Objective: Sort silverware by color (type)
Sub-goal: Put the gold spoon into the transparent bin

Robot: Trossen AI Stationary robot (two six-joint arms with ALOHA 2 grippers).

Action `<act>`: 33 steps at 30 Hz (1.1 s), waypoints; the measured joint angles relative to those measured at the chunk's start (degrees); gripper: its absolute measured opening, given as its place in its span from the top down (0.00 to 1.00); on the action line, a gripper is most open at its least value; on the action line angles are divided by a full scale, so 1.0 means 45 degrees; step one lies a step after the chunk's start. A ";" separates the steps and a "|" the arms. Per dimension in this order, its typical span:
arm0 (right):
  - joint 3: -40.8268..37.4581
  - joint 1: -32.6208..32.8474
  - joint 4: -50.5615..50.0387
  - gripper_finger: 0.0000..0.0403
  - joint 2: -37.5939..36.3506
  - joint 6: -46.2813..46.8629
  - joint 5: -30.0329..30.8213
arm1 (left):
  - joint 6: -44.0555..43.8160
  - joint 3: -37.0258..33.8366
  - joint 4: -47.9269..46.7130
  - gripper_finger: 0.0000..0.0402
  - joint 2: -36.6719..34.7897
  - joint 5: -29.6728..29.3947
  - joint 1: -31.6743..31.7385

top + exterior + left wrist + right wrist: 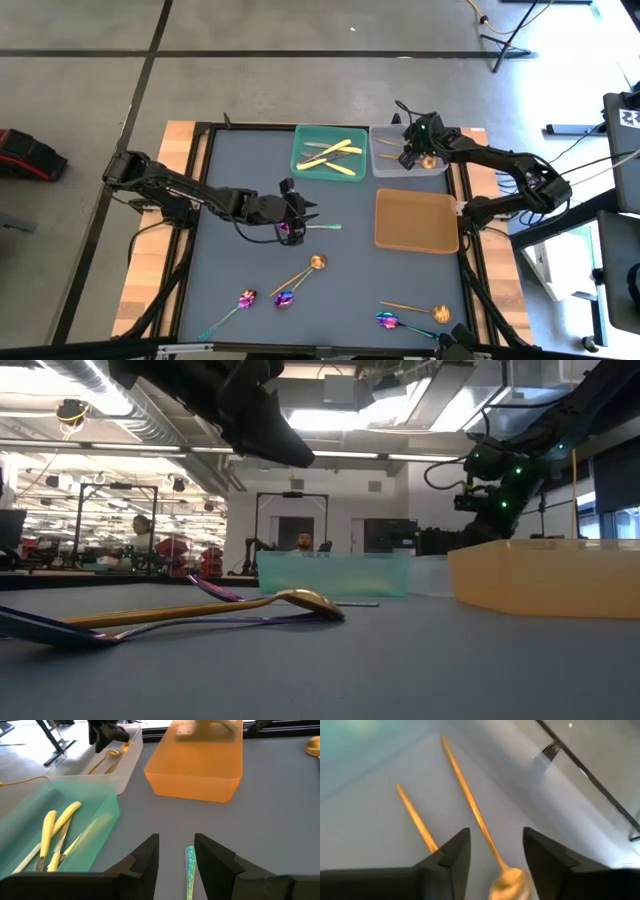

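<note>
My left gripper [308, 213] hangs open above the middle of the table, over a purple-bowled spoon [287, 232]. That spoon's teal handle [190, 870] shows between the fingers with a gap on each side. My right gripper [495, 845] stands open over the grey tray [385, 165] at the far right. Under it a copper-gold spoon [506, 879] lies on the tray floor, beside a second gold handle [415, 817]. Yellow knives [335, 155] lie in the green tray [300, 165]. More gold and purple spoons [317, 262] lie on the mat nearer the front.
An orange tray [416, 245] stands at the right, near the grey one. Loose spoons lie at the front left [246, 298], front middle [285, 298] and front right [440, 313]. People [140, 535] show in the room beyond the table.
</note>
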 joint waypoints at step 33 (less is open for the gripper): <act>0.0005 1.1507 0.5595 0.58 -0.1942 -0.0154 -0.5347 | -0.4295 0.2091 0.0364 0.70 0.4130 -0.2052 -0.3840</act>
